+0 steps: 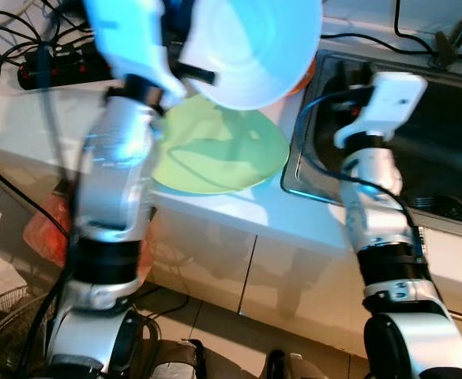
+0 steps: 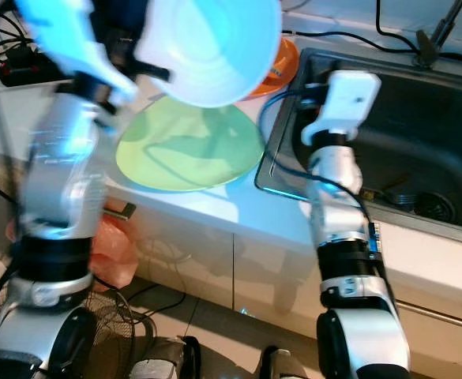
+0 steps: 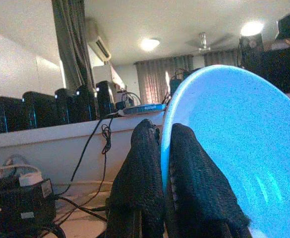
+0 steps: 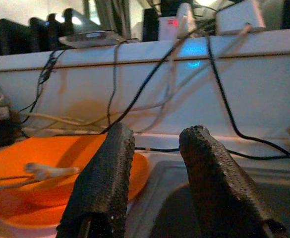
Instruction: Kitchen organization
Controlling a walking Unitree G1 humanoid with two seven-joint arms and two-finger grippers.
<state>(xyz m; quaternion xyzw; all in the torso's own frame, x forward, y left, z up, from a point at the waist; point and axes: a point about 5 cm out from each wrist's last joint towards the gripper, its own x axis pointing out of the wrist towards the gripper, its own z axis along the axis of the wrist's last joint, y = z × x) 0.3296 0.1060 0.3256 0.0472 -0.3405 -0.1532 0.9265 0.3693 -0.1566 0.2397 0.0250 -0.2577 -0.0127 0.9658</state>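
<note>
Gripping the pale blue bowl (image 1: 250, 47) by its rim, the left hand (image 3: 167, 148) holds it above the green plate (image 1: 219, 150); the right hand (image 4: 157, 168), open and empty, sits over the sink (image 1: 444, 158) edge.

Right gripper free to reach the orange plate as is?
Probably yes. The right gripper is open and empty over the sink's far-left corner, the orange plate just to the left on the counter, nothing between. The left gripper holds the white bowl higher up.

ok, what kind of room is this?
Most likely a home kitchen counter: a steel sink set into a white worktop, plates on it (green plate, orange plate). The left hand holds a pale blue bowl.
</note>
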